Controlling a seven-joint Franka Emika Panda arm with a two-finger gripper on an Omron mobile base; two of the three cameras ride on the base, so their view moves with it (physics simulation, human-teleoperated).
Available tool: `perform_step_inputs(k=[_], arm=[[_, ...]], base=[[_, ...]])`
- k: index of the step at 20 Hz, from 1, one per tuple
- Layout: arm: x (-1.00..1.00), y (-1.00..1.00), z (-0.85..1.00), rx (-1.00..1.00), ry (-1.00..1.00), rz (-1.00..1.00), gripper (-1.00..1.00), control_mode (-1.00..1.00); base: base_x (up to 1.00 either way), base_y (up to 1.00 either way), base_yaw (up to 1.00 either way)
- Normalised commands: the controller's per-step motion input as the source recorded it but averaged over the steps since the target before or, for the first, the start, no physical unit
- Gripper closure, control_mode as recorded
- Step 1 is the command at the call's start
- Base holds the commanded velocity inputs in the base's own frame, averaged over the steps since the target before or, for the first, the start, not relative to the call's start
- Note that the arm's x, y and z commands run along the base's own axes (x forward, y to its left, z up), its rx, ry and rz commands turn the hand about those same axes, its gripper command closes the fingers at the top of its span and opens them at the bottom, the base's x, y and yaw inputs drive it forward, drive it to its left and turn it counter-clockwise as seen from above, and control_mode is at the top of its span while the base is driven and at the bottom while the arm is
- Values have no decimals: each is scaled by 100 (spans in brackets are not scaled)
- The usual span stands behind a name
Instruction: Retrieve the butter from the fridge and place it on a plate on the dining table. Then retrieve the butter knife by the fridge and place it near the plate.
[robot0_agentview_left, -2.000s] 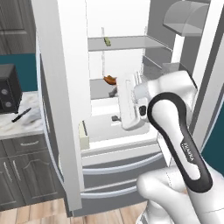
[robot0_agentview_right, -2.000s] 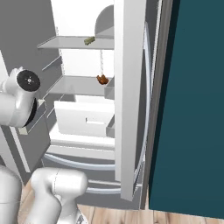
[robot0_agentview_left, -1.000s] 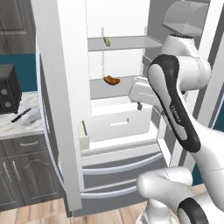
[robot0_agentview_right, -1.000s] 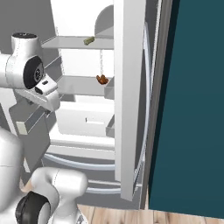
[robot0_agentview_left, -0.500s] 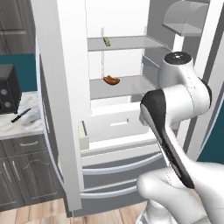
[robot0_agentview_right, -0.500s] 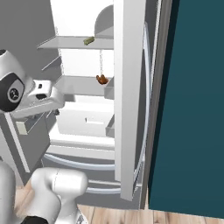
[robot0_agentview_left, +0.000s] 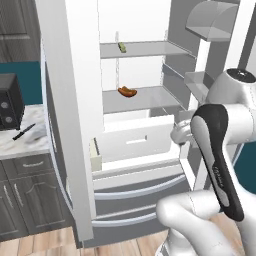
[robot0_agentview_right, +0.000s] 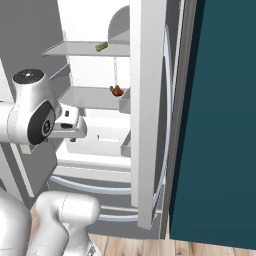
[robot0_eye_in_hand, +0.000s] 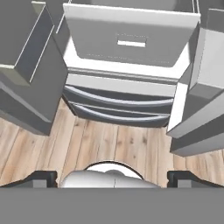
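Left base view: the fridge (robot0_agentview_left: 75, 125) is standing open ahead of my claw (robot0_eye_in_hand: 112, 177), white drawers just beyond it. My claw is hanging empty, jaws spread wide, pointing down toward the wooden floor (robot0_eye_in_hand: 109, 144) before the bottom drawers. The worktop (robot0_agentview_left: 20, 142) is lying well off to my claw's left, carrying the butter knife (robot0_agentview_left: 24, 132). The butter (robot0_agentview_left: 122, 47) is sitting on the top shelf, high above and beyond my claw.

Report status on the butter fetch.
Gripper open, empty, facing floor. Butter on the fridge's top shelf, untouched. Sausage one shelf below; nothing blocking.
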Motion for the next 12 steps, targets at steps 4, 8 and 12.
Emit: perform_step_inputs(k=[4,8,12], arm=[[0,0,0,0,2,-14,-100,-100],[0,0,-1,-7,5,-19,-100,-100],[0,0,0,-2,12,-13,-100,-100]], base=[[0,0,0],[0,0,0],[0,0,0]])
